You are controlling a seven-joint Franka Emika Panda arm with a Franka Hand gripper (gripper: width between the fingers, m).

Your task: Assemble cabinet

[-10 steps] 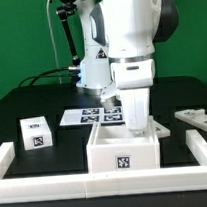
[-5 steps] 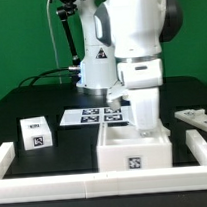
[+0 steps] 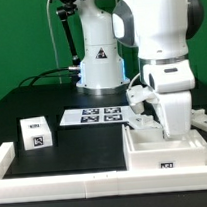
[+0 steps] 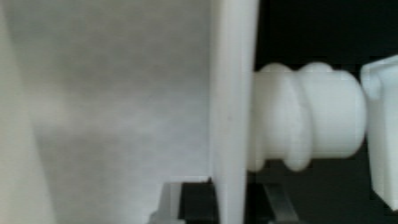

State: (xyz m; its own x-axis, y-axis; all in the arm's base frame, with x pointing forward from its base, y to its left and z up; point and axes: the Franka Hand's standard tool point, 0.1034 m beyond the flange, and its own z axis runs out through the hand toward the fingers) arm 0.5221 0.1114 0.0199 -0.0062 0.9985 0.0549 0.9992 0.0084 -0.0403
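Observation:
The cabinet (image 3: 163, 152), a white open-topped box with a tag on its front face, sits at the front on the exterior view's right. My gripper (image 3: 173, 129) reaches down into it and is shut on its wall. In the wrist view the thin white wall (image 4: 228, 100) runs between my two dark fingers (image 4: 192, 205), and the gripper (image 4: 230, 198) is closed on it. A ribbed, round white part (image 4: 302, 110) sits just beside the wall. The cabinet's inner dividers are hidden by my arm.
A small white tagged block (image 3: 35, 133) stands at the exterior view's left. The marker board (image 3: 92, 116) lies behind the middle. A flat white tagged piece (image 3: 206, 119) lies at the far right. A white rail (image 3: 67, 181) borders the front and the left edge.
My gripper has moved toward the exterior view's right, and the cabinet has gone with it from the front middle to the front right.

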